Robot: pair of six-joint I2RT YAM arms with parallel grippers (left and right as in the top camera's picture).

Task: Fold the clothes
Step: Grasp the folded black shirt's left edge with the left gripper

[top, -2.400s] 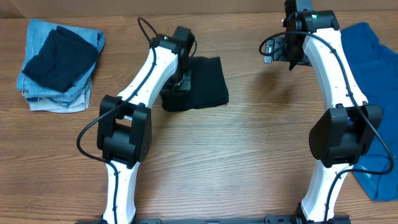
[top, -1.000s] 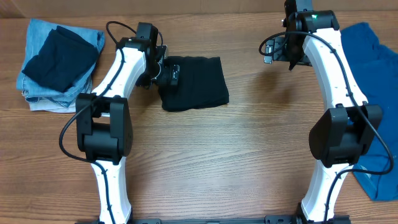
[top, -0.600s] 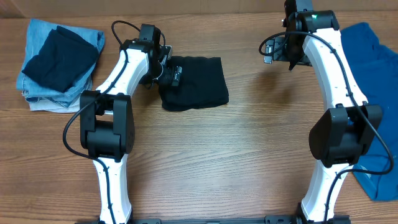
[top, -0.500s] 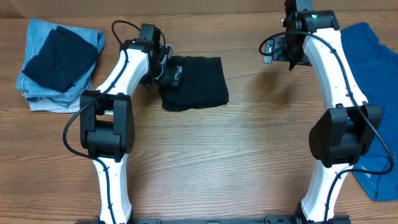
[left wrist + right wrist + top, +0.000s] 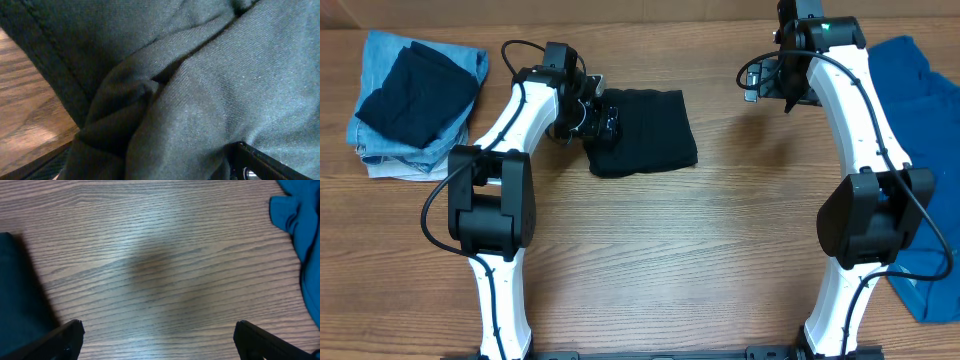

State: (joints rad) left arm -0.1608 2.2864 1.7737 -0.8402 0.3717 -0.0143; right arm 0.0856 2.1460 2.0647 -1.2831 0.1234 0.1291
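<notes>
Wooden table [image 5: 720, 250] bears a black garment [image 5: 650, 130], folded square, slightly rumpled.

Left claw [image 5: 603, 121] is positioned at the left edge of the folded black cloth [image 5: 655, 135] on the table [image 5: 720, 250]. Right claw [image 5: 758, 80] is over bare wood, holding nothing. Folded pile [image 5: 415, 100]: far left. Blue garment [image 5: 920, 150]: far right.

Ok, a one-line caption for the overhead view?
Overhead: left gripper at the folded black garment's left edge; right gripper open over the table; folded stack far left, blue cloth right.
</notes>
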